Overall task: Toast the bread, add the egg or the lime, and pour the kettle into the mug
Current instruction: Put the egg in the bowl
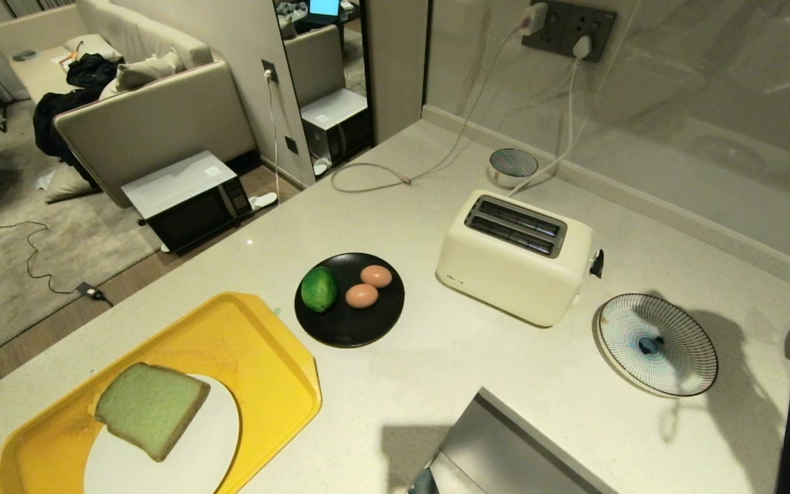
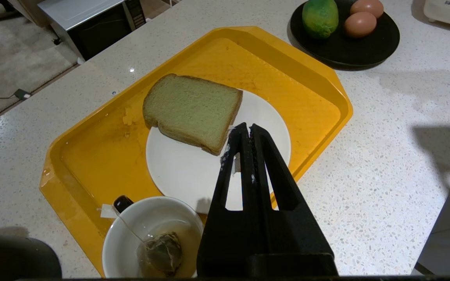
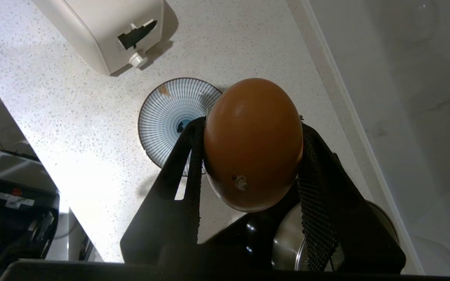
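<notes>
My right gripper is shut on a brown egg, held above the counter with the blue striped plate below it. Two more eggs and the lime lie on a black plate. The green bread rests partly on a white plate in the yellow tray. My left gripper hangs shut over that white plate, beside the bread. The white mug, with a tea bag inside, stands on the tray's near edge. I cannot make out the kettle. Neither gripper shows in the head view.
The cream toaster stands with both slots empty between the black plate and the striped plate. A small round device and cables lie by the back wall. A round steel vessel shows behind my right fingers.
</notes>
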Available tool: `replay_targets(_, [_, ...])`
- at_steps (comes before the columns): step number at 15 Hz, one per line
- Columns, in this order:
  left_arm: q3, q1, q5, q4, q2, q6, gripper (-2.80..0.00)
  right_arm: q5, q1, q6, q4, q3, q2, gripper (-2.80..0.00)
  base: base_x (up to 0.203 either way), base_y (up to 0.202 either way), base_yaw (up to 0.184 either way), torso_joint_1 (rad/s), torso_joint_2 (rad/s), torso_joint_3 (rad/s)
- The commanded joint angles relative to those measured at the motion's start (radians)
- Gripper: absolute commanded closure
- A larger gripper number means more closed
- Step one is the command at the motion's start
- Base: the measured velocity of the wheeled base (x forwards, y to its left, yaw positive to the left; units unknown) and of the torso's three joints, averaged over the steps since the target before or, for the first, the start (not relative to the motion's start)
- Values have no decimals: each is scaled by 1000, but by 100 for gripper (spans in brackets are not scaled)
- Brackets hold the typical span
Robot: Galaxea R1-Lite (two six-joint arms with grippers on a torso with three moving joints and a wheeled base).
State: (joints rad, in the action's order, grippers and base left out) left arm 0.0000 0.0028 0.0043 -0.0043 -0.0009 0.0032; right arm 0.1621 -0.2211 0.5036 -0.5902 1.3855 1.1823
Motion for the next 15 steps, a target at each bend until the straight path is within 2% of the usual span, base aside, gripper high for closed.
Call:
replay_targets(1, [0,0,0,0,-1,0,0,0,0,4,-3,0,3,0,0,0,0,0,0,0])
replay_targets(7, [0,0,0,0,-1,0,0,-9,-1,6,6,13,10,0,0,0,0,0,0,0])
replay_targets(10, [0,0,0,0,-1,0,0,-58,0,6,4,6,10,0,0,0,0,0,0,0])
replay_targets(15, [0,0,0,0,-1,0,0,-58,0,6,4,24,10,0,0,0,0,0,0,0])
